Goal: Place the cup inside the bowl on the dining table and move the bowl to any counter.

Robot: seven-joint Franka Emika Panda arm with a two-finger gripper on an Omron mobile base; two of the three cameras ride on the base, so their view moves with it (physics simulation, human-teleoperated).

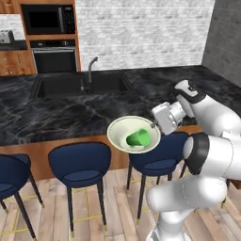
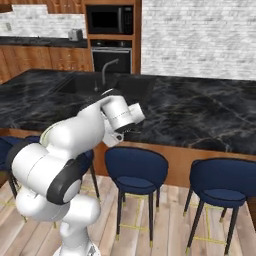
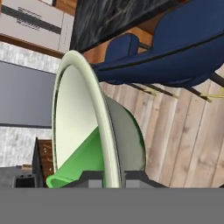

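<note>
Claw (image 3: 107, 178) clamped on the rim of the bowl (image 1: 123, 132), one finger inside the wall and one outside, as seen in the hand view. Bowl lifted in the air, off the worktop (image 1: 61, 113), just in front of its near edge and above the blue stools (image 1: 80, 162). Tilted toward the left base camera, so the inside open to view. Gripped at the right side of the rim, next to the white wrist (image 1: 167, 116). Cup (image 1: 138, 138) lying on its side inside the bowl, bright green, resting against the lower inner wall, mouth turned away from the wrist. In the hand view the cup (image 3: 81, 162) pressed low against the cream inner face of the bowl (image 3: 76, 109), close to the inner finger; touching the finger or not, cannot tell.

Behind the bowl, black veined marble top with a dark sink (image 1: 70, 85) and a faucet (image 1: 91, 68) at its far side. Further back a white brick wall (image 1: 141, 28), an oven (image 1: 54, 57) and a microwave (image 1: 47, 19) in wooden cabinets. Wooden plank floor (image 1: 52, 207) under the stools. In the right base view the arm (image 2: 75, 135) bent forward over the stool row (image 2: 137, 170); bowl and cup hidden there behind the arm.
</note>
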